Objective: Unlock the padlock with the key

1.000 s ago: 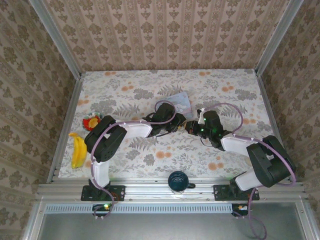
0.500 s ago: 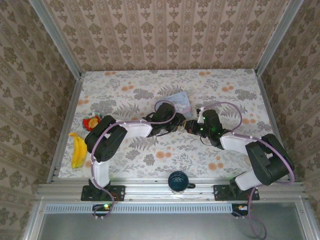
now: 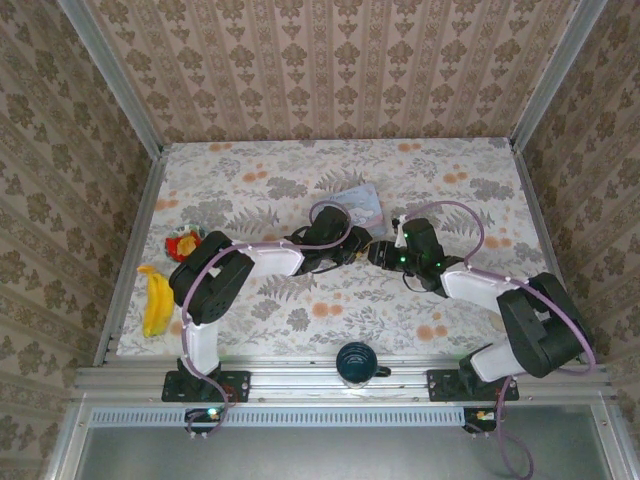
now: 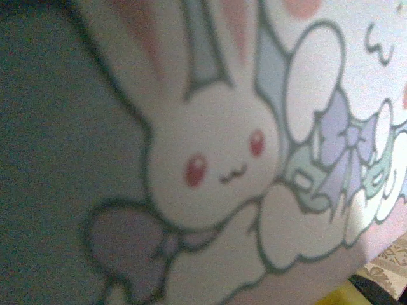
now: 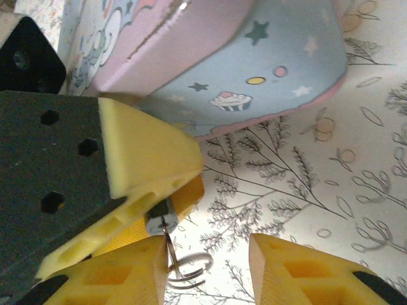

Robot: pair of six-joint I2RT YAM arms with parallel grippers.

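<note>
On the floral table (image 3: 330, 300), my left pincer (image 5: 184, 189) clamps the half-hidden padlock (image 5: 160, 221), a wire ring (image 5: 188, 271) dangling. My right pincer (image 5: 206, 254) gapes alongside.

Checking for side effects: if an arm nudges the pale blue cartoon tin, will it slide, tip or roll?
The tin looks rigid with a smooth, glossy printed shell, so it would probably slide over the tabletop rather than flex. Its broad, boxy shape with rounded corners makes rolling unlikely, and tipping seems doubtful. Its weight cannot be judged.
</note>
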